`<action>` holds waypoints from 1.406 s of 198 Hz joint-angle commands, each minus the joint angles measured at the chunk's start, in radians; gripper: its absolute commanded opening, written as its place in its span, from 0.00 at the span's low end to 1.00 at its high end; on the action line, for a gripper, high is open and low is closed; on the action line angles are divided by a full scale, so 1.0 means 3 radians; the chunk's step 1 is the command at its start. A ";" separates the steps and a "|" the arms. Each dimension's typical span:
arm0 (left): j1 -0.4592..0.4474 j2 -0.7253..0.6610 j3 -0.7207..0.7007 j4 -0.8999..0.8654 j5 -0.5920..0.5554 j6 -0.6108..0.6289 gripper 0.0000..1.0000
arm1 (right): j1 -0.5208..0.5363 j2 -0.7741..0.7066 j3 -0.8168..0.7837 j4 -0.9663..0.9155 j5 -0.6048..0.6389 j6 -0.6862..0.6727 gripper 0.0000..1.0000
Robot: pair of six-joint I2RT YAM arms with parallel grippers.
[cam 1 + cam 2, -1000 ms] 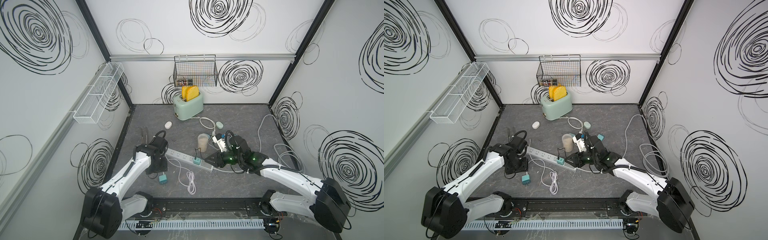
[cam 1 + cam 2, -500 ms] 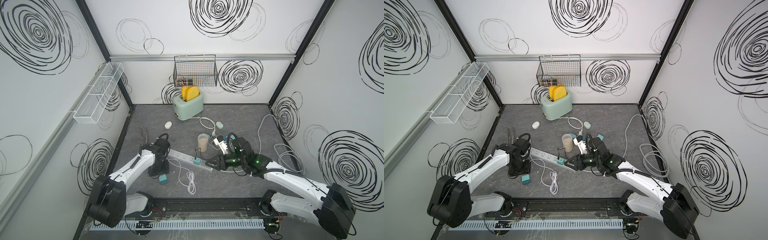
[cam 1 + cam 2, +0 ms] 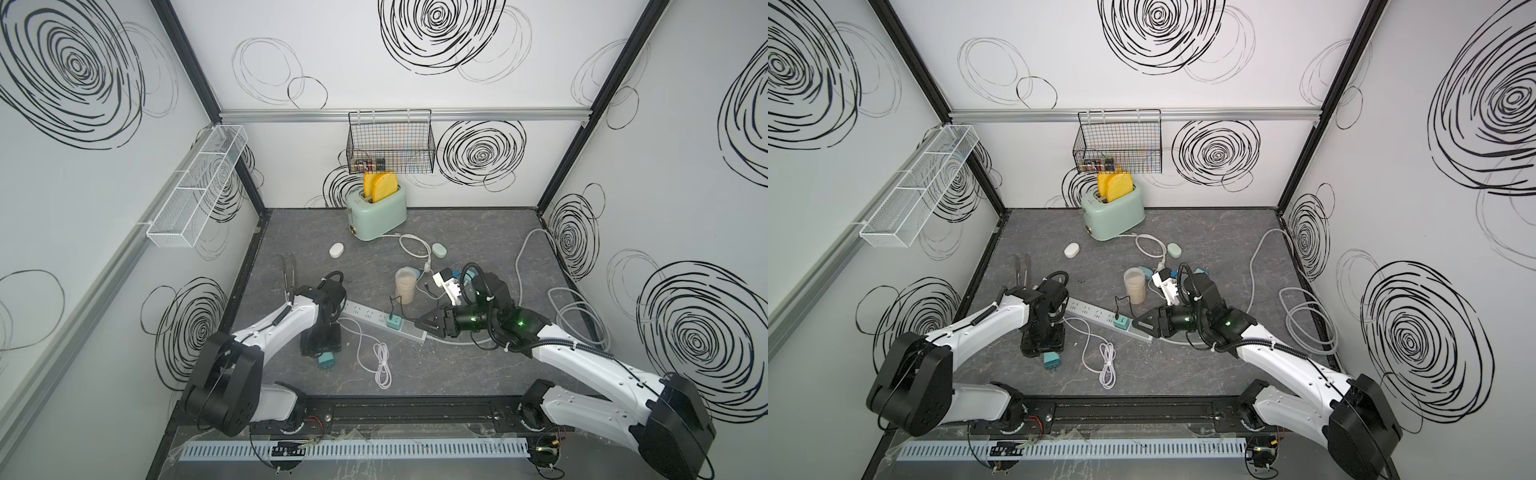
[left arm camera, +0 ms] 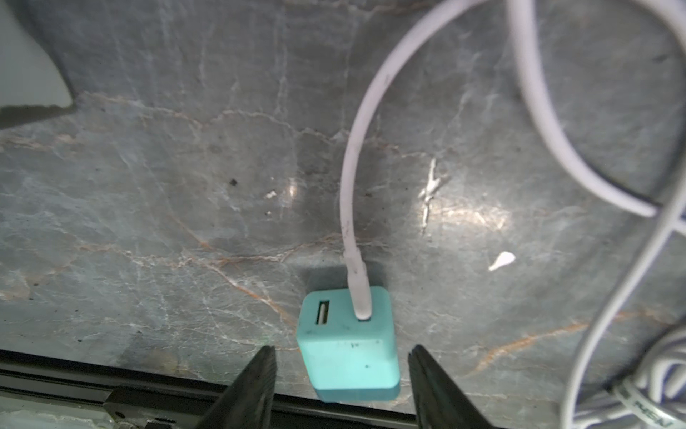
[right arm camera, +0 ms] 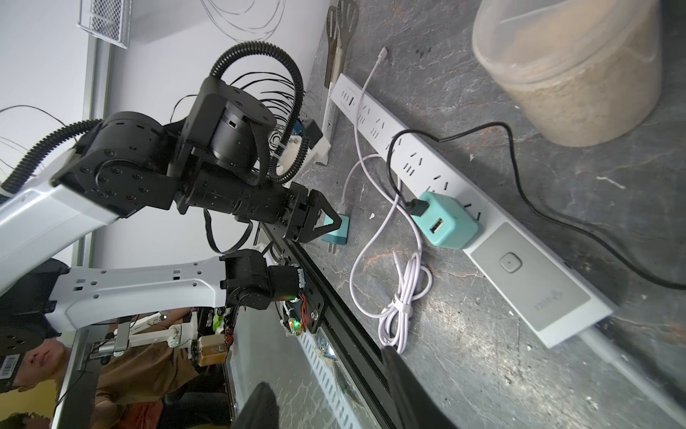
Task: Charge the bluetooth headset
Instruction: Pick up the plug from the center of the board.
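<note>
Two small oval cases lie at the back of the table, one white (image 3: 336,249) and one pale green (image 3: 439,249); I cannot tell which is the bluetooth headset. A white power strip (image 3: 374,316) crosses the middle with a teal charger (image 5: 445,223) and black cable plugged in. A second teal charger (image 4: 349,345) lies loose near the front with a white cable (image 4: 352,208) in its port. My left gripper (image 4: 341,371) stands open astride it, fingers clear of its sides. My right gripper (image 3: 422,323) is open and empty at the strip's switch end.
A mint toaster (image 3: 376,216) with yellow toast stands at the back under a black wire basket (image 3: 390,145). A cup of beige powder (image 3: 405,284) is behind the strip. Grey cable coils (image 3: 577,316) lie at the right, black utensils (image 3: 289,270) at the left.
My left gripper has come down toward the front over the loose teal charger, its jaws narrowing a little. The right gripper has opened wider beside the strip's end.
</note>
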 commanded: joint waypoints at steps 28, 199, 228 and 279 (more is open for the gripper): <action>-0.0072 0.0194 -0.0049 0.0018 -0.0010 -0.0055 0.59 | -0.0131 -0.0155 -0.0040 0.0014 -0.0148 0.0030 0.52; -0.0386 -0.0576 0.1014 0.0938 -0.0249 0.0072 0.28 | -0.0143 0.0476 0.0646 -0.0236 -0.0281 -0.0551 0.48; -0.0581 -0.0773 0.0932 0.1132 -0.0518 0.0249 0.27 | -0.0102 0.0738 0.0969 -0.0328 -0.0152 -0.0611 0.49; -0.1030 -0.1200 0.0480 0.1825 -0.0696 0.0695 0.24 | -0.0067 0.1256 0.1534 -0.0419 -0.0076 -0.0605 0.43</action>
